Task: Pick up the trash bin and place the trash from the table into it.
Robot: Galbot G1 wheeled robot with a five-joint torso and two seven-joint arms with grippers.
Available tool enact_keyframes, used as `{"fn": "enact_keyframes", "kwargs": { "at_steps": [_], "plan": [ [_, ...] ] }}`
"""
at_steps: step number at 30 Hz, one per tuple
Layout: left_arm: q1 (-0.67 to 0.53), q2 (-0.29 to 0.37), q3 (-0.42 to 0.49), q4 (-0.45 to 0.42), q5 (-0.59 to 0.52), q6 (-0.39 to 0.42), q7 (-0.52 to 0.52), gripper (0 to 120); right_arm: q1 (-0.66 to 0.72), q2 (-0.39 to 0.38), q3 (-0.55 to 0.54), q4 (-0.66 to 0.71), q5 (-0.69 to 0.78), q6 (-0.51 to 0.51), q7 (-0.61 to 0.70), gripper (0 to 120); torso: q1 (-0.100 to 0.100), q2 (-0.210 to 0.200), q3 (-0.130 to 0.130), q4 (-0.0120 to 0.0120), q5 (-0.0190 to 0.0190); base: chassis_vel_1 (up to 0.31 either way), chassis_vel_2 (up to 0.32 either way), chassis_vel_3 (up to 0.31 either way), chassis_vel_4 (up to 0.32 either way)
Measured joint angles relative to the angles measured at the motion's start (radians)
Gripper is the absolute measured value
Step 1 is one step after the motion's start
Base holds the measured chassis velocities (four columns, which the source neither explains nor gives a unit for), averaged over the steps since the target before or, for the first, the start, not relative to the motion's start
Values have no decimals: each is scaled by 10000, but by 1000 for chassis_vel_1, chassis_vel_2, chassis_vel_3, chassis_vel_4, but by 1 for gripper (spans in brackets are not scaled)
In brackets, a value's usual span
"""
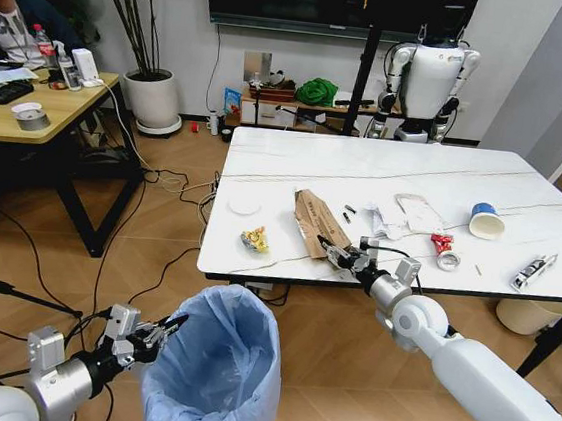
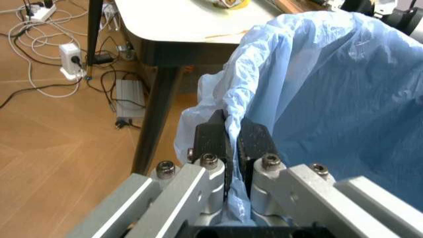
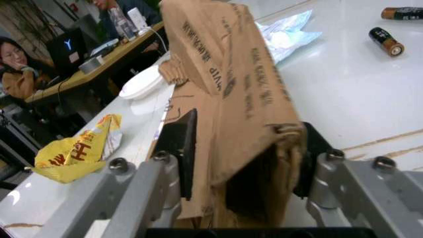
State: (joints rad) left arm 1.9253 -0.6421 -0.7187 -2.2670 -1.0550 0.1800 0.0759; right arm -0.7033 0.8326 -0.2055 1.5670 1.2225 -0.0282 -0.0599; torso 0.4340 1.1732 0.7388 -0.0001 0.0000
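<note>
Left gripper (image 2: 229, 136), low near floor in front of white marble-look table (image 1: 296, 162), is pinching rim of round bin w/ crinkled light-blue plastic liner (image 1: 212, 369), fingers clamped on bag edge. Right gripper (image 1: 337, 255) is reaching over table's near edge, jaws closing around flattened brown cardboard piece (image 1: 316, 219). Yellow snack wrapper (image 1: 255, 239) is lying just beside it.
</note>
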Motion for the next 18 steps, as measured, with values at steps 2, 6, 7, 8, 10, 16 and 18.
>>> {"fn": "enact_keyframes", "kwargs": {
  "at_steps": [2,6,7,8,10,16,18],
  "plan": [
    [0,-3,0,1,-5,1,0,0,8,-1,0,5,0,0,-2,26,0,0,0,0,0,0,0,0,0],
    [-19,-3,4,1,-38,4,-7,0,78,-7,-25,14,0,0,-28,11,0,0,0,0,0,0,0,0,0],
    [-19,-3,4,1,-38,4,-7,0,78,-7,-25,14,0,0,-28,11,0,0,0,0,0,0,0,0,0],
    [-20,-3,4,1,-49,5,-10,0,90,-7,-33,18,0,0,-33,8,0,0,0,0,1,0,0,0,0],
    [-25,-10,14,0,-57,7,-12,0,111,-14,-44,22,1,-1,-44,4,0,0,0,0,1,0,0,0,0],
    [-82,-25,89,0,-75,25,-44,0,122,-79,-27,104,10,-3,-81,4,0,0,0,0,1,0,0,0,0],
    [-103,-25,123,1,-107,39,-80,0,122,-164,79,208,46,-4,-83,4,0,-1,0,1,2,0,0,0,0]
  ]
}}
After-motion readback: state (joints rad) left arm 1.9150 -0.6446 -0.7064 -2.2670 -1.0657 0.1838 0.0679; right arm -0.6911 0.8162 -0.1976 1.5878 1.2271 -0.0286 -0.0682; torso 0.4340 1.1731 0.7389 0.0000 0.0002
